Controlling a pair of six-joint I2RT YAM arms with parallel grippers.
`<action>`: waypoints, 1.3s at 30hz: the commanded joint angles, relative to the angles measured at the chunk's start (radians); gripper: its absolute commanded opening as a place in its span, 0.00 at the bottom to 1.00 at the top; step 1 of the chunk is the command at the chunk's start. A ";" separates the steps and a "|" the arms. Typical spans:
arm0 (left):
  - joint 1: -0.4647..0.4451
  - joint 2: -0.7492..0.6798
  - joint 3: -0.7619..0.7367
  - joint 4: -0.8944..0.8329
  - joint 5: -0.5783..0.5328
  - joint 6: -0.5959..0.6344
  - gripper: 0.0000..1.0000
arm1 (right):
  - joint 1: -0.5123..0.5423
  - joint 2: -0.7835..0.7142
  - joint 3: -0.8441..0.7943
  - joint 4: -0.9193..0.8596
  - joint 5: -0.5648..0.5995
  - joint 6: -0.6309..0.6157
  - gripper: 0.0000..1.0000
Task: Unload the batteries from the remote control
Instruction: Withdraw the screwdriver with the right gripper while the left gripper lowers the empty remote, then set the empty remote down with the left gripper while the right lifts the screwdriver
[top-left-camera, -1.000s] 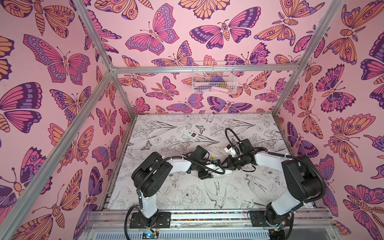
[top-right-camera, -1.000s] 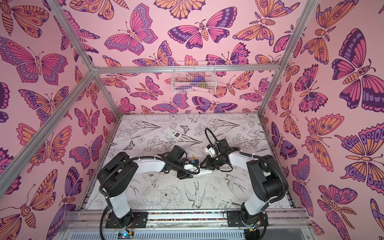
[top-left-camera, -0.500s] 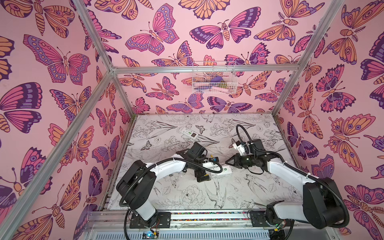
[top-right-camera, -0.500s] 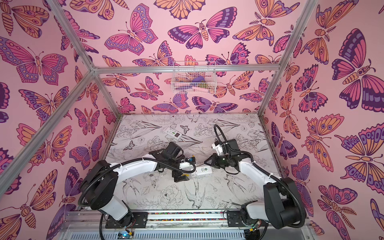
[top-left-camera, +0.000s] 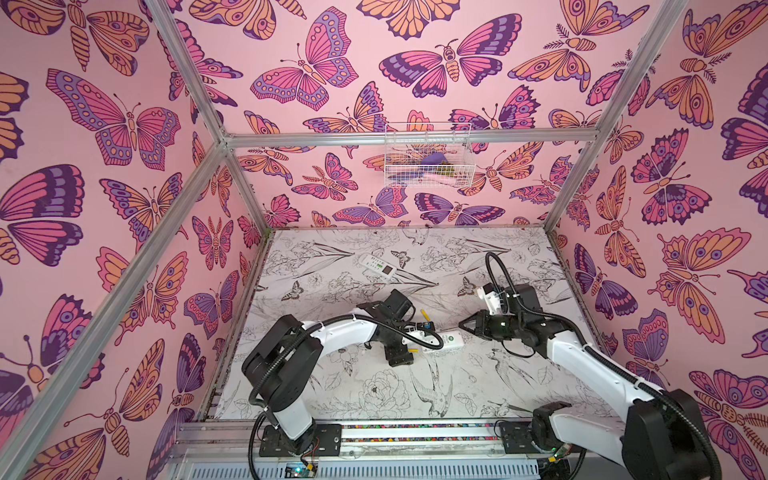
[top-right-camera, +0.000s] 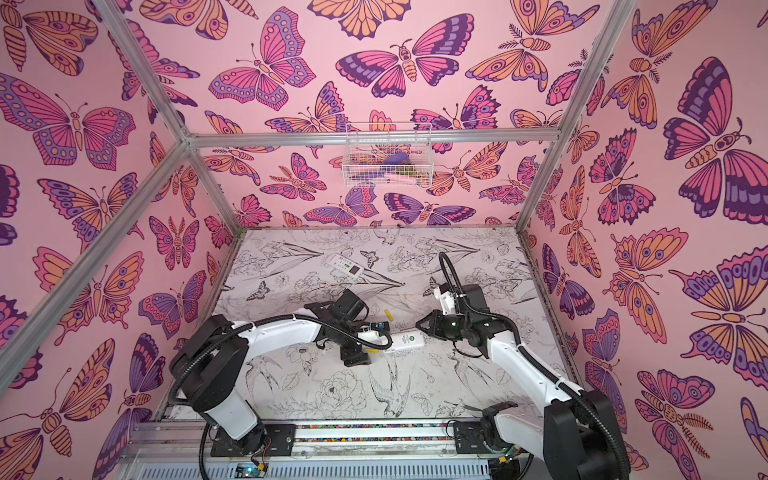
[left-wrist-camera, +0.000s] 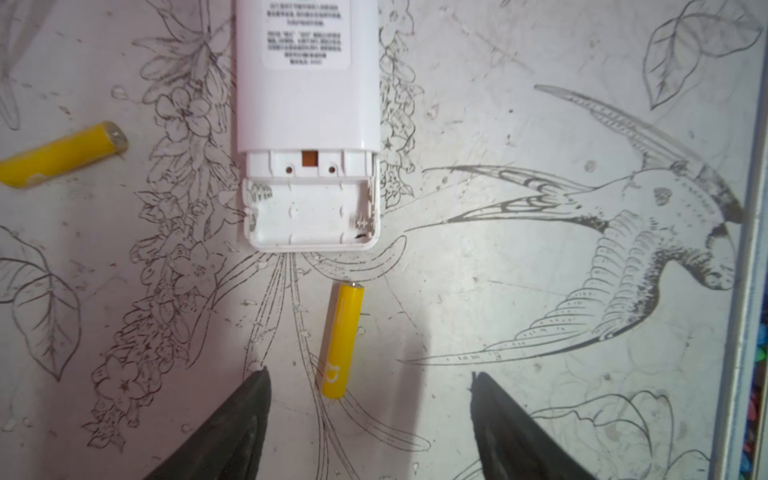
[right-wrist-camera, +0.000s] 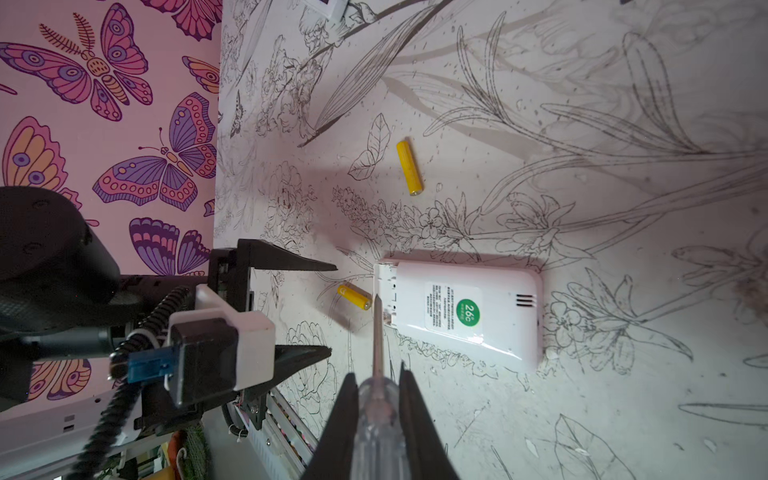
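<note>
Yellow battery (top-left-camera: 424, 314) in both top views lies on the mat (top-left-camera: 332, 291) behind the white remote (top-left-camera: 446, 341), clear of both pincers. Left wrist view: the second battery (left-wrist-camera: 340, 340) lies just past the remote's open compartment (left-wrist-camera: 309, 212). Its end is between the left gripper's (left-wrist-camera: 370, 374) spread fingers, touching neither. Right wrist view: the right gripper (right-wrist-camera: 377, 370) is clamped on the clear-handled screwdriver (right-wrist-camera: 377, 411), whose tip is at the remote's open end, just beside the second battery.

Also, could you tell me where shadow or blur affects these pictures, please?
Left wrist view: a soft shadow lies beside the nearer yellow battery, which looks sharp. Right wrist view: the screwdriver handle is blurred up close, the remote crisp.
</note>
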 joint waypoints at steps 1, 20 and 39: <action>-0.008 0.031 0.040 -0.041 -0.030 0.010 0.70 | -0.006 -0.022 -0.014 -0.001 0.023 0.010 0.00; -0.038 0.150 0.116 -0.058 -0.093 0.100 0.36 | -0.010 -0.101 -0.067 -0.001 0.035 0.013 0.00; 0.005 0.200 0.255 -0.020 -0.153 0.151 0.02 | -0.036 -0.167 -0.090 -0.038 0.064 0.013 0.00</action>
